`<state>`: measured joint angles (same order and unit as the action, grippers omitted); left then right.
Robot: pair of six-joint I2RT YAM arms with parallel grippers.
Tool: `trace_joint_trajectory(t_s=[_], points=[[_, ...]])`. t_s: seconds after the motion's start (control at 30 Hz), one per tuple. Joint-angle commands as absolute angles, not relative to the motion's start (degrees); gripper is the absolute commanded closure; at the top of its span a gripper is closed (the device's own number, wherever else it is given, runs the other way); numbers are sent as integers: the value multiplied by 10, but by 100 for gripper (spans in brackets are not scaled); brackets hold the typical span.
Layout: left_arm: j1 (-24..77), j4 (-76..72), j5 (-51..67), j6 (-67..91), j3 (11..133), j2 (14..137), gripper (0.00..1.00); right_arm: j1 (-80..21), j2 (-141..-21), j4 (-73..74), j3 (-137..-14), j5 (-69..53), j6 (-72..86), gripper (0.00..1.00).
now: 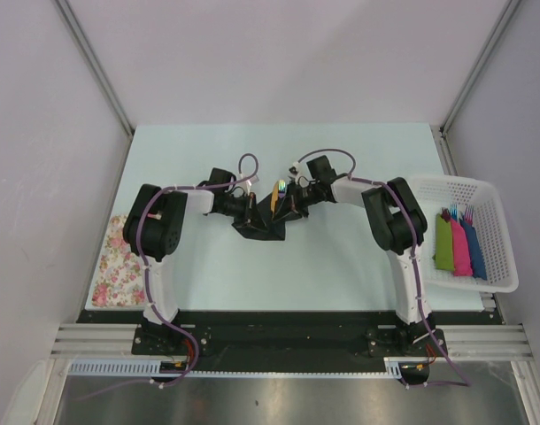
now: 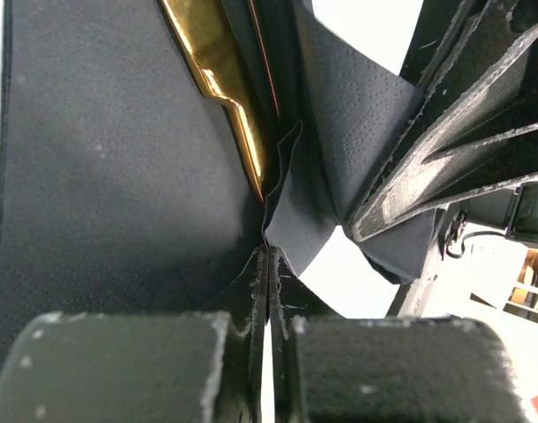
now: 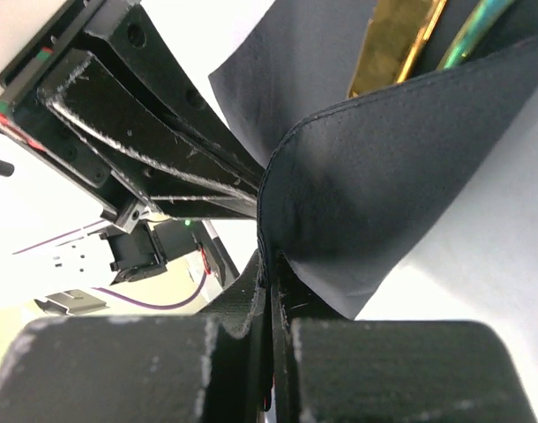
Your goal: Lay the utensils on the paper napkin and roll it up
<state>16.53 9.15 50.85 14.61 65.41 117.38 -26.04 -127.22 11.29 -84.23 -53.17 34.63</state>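
At the top view's centre, the left claw and right claw each pinched the thin black paper napkin, holding its edges raised around the slim shiny metal utensils for rolling.

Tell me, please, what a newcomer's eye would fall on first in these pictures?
Most striking is the middle of the table, where the left gripper and right gripper meet, each shut on a fold of the black paper napkin, with shiny golden utensils poking out. Next come the white basket at the right edge, holding green, pink and blue bundles, and a floral cloth at the near left.
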Motion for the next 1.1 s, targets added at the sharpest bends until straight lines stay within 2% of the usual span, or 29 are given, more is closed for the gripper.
trace_joint_trajectory(t_s=[0.0,0.83,0.93,1.07], points=[[172,81,499,146,674,1181,100,-271,-1289,88,-870,-535,362,100],[171,104,504,121,676,1173,100,-275,-1340,18,-878,-550,435,100],[171,112,504,114,679,1165,94,-276,-1347,17,-878,-549,437,100],[163,127,514,102,675,1148,75,-276,-1353,15,-875,-547,437,100]])
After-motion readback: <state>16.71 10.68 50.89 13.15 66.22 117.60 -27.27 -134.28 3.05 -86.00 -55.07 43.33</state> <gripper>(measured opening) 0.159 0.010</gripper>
